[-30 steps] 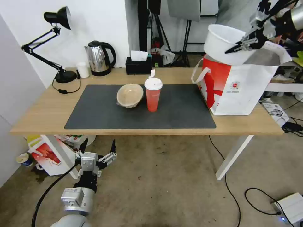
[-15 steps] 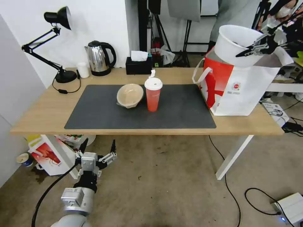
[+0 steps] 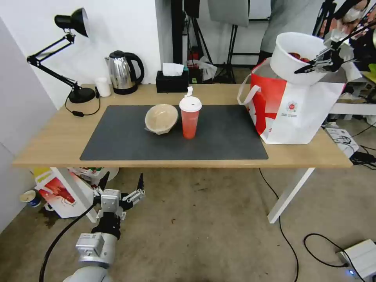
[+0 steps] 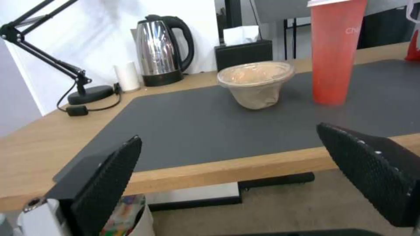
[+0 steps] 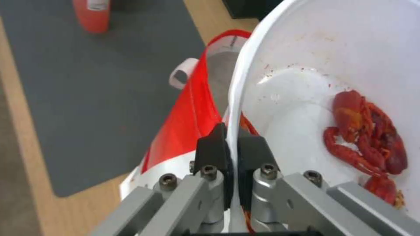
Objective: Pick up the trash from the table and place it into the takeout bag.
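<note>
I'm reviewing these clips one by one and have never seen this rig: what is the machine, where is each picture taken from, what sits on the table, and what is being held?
It is a wheeled robot with two arms. The wide picture comes from its head camera; the other two come from cameras on each wrist. On the table a beige paper bowl and a red drink cup stand on a dark mat, beside a lamp, kettle and tissue box. The right gripper pinches the rim of a white plastic bowl holding red crayfish scraps, above the takeout bag. The left gripper hangs open below the table edge.
</note>
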